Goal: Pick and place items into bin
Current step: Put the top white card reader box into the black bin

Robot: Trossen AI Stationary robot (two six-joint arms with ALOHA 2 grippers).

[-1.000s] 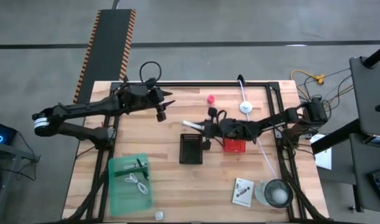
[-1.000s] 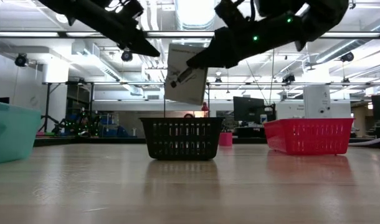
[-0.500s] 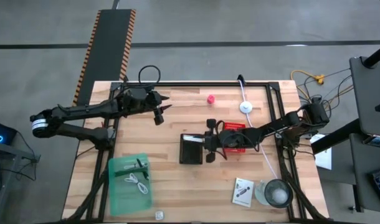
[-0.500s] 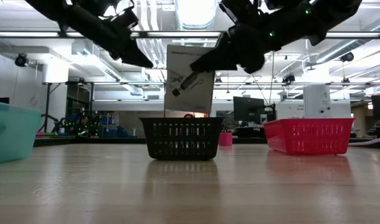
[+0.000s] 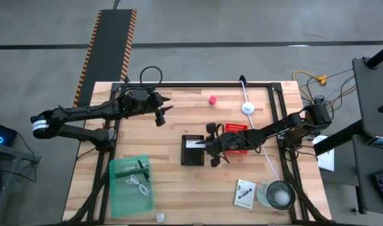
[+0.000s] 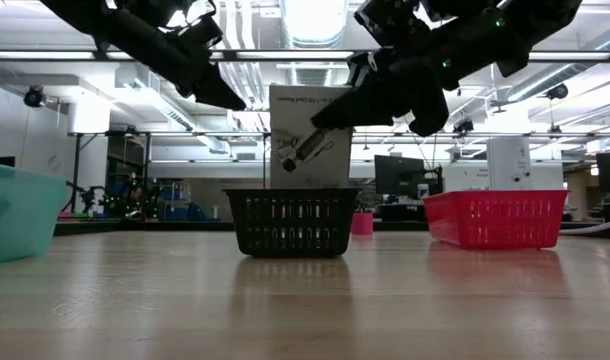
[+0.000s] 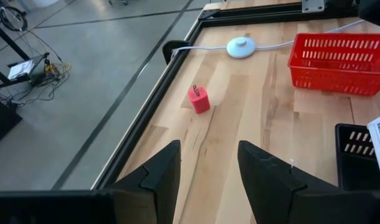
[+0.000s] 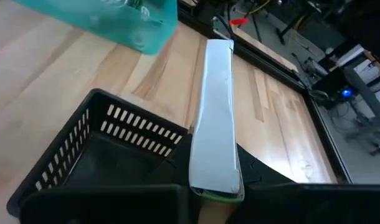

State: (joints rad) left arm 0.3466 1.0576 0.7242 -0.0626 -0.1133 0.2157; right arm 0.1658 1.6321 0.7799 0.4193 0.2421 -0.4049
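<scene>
High view: right gripper (image 5: 205, 145) sits over the right edge of the black basket (image 5: 192, 150) near table centre, fingers clamped on a white printed card (image 5: 193, 143) held on edge. Low view confirms: the card (image 6: 309, 135) hangs upright just above the basket (image 6: 291, 221), its lower edge at or just inside the rim; I cannot tell which from this angle. Right wrist view shows the card (image 8: 213, 118) edge-on between the two dark fingers, reaching out across the far part of the basket (image 8: 109, 155). Left gripper (image 5: 167, 108) hovers above the far-left part of the table, well apart from the basket; left wrist view shows its fingers (image 7: 156, 177) parted with nothing between them. Ahead of it on the wood lies a small red block (image 7: 199, 99), seen in high view near the far edge (image 5: 212, 100). Red basket (image 5: 237, 142) sits just right of the black one, partly under the right arm. Green bin (image 5: 130, 183) at the near-left holds a coiled white cable (image 5: 138, 184) and a small dark item (image 5: 141, 166). Second printed card (image 5: 244, 193) lies flat at the near-right beside a round clear container (image 5: 279, 194). White disc (image 5: 247, 108) on its cord rests near the far edge. Small pale piece (image 5: 159, 216) lies at the near table edge.
</scene>
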